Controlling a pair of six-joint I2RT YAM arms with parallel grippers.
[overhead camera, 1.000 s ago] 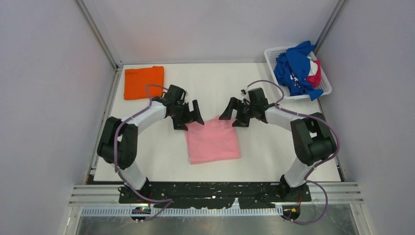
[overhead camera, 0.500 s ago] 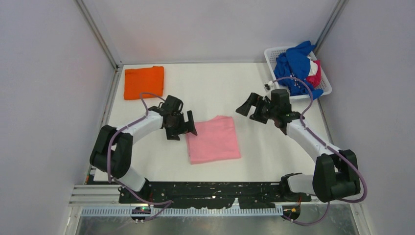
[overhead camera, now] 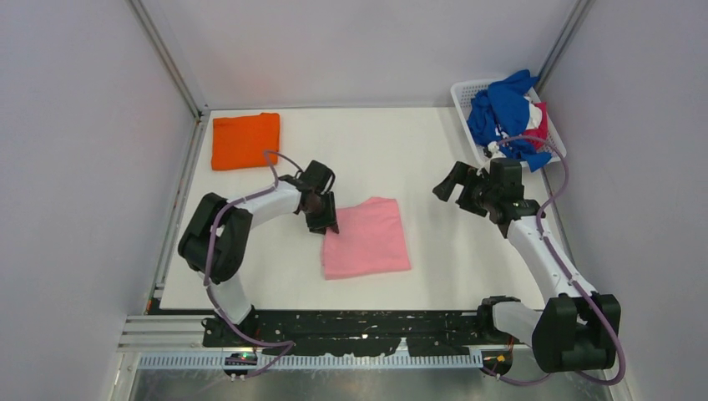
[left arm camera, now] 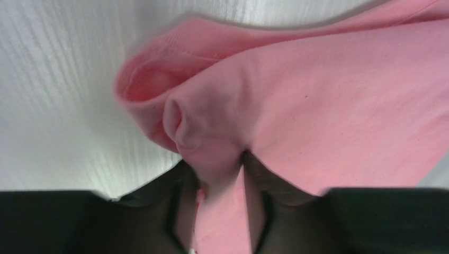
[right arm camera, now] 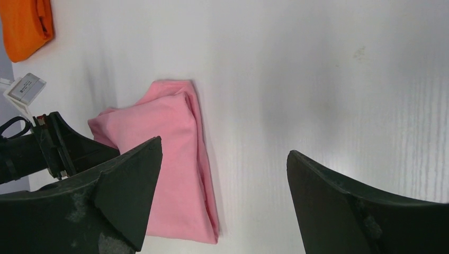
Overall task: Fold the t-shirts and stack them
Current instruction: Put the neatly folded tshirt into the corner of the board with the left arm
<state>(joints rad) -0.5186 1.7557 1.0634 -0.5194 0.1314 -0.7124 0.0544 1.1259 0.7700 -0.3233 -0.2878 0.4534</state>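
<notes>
**Pink t-shirt [overhead camera: 366,238] pinched at one corner: limp, light cotton.**
Top view: it lies folded mid-tabletop [overhead camera: 376,150], with the left gripper [overhead camera: 324,219] at its far-left corner. The folded orange t-shirt [overhead camera: 245,140] sits well apart, far left, and the unfolded t-shirts [overhead camera: 501,117] are heaped in the basket [overhead camera: 464,93]. Left wrist: the gripper is closed on a bunched fold. You should expect the layers to slide apart, so catch them all. Right wrist: the right gripper [right arm camera: 222,159] is wide open and empty. Nothing blocks your path to the orange one.
</notes>
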